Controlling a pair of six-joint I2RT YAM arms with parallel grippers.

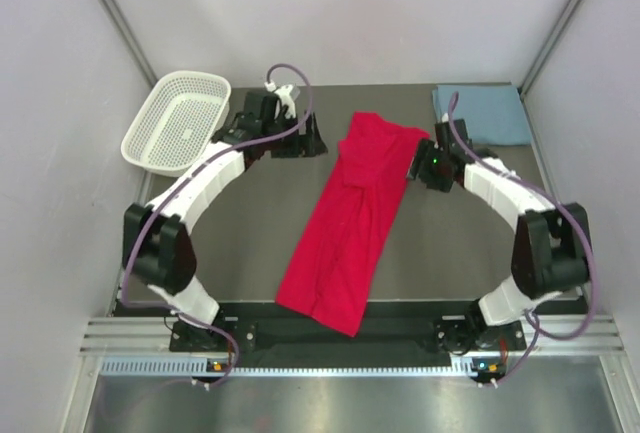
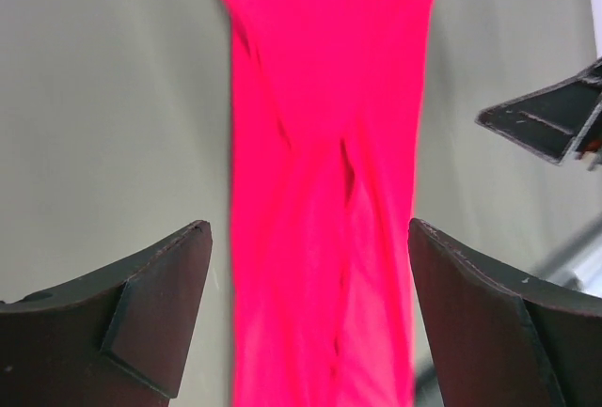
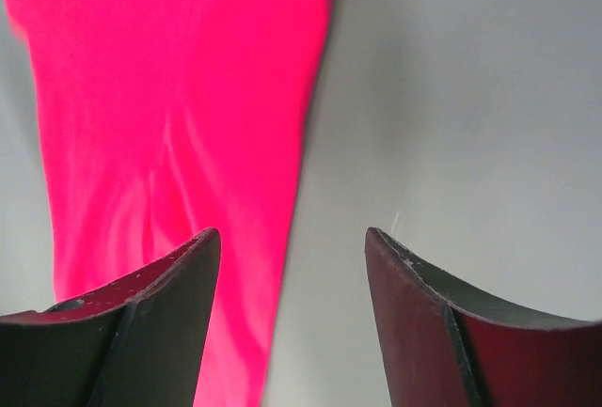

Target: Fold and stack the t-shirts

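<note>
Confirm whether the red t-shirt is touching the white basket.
Apart. The top view shows bare table and the left arm lying between the red t-shirt and the white basket.

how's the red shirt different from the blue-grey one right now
Colour: the red shirt is bright red, the blue-grey shirt a dusty blue.
Shape: the red shirt is a long narrow strip, folded lengthwise; the blue-grey shirt is a compact folded rectangle.
Place: the red shirt runs diagonally across the middle of the table; the blue-grey shirt sits at the far right corner.
Both lie flat, ungripped.
</note>
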